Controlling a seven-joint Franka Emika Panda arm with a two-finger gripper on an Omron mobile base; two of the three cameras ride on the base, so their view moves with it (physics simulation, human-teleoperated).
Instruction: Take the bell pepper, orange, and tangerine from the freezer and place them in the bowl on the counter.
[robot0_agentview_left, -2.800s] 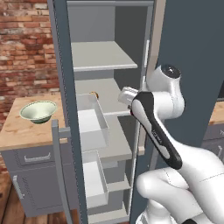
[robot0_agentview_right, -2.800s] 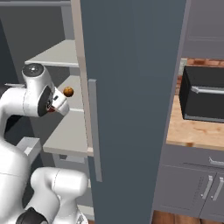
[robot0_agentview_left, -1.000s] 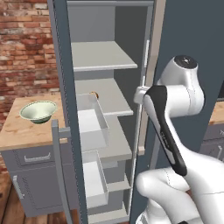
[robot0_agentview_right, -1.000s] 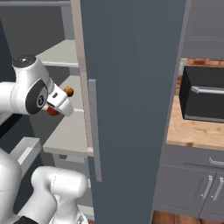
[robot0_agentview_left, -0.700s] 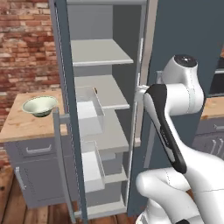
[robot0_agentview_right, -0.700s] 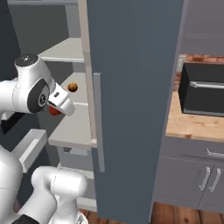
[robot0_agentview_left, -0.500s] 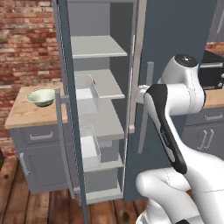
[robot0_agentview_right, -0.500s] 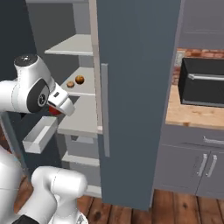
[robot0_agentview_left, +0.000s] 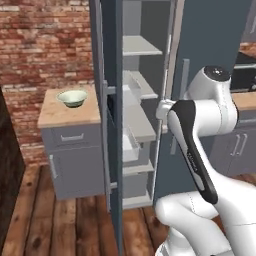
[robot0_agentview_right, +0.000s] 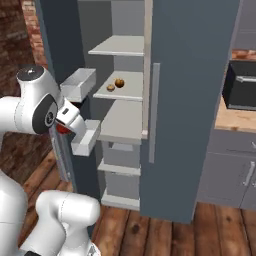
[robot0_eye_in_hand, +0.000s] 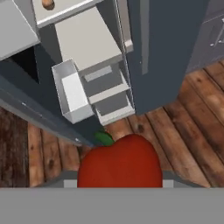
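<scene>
My gripper (robot0_agentview_right: 65, 126) is shut on the glossy red bell pepper (robot0_agentview_right: 60, 130), held out in front of the open freezer (robot0_agentview_right: 190, 100). In the hand view the bell pepper (robot0_eye_in_hand: 119, 164) with its green stem hides the fingertips. Two round orange-brown fruits lie on a middle freezer shelf, the larger (robot0_agentview_right: 119, 83) beside the smaller (robot0_agentview_right: 110, 88); which is the orange and which the tangerine I cannot tell. The pale greenish bowl (robot0_agentview_left: 72, 97) stands on the wooden counter (robot0_agentview_left: 55, 112), left of the freezer's open door (robot0_agentview_left: 107, 100).
Two translucent bins (robot0_agentview_right: 78, 83) (robot0_agentview_right: 86, 137) stick out from the inside of the freezer's open door near my hand. A black microwave (robot0_agentview_right: 242, 85) sits on the counter to the freezer's right. Wooden floor (robot0_agentview_left: 45, 210) lies in front of the grey drawer cabinet (robot0_agentview_left: 75, 160).
Both base views have shifted: the base has backed away and turned, so the freezer looks farther off. The gripper has come out of the freezer, still shut on the bell pepper.
</scene>
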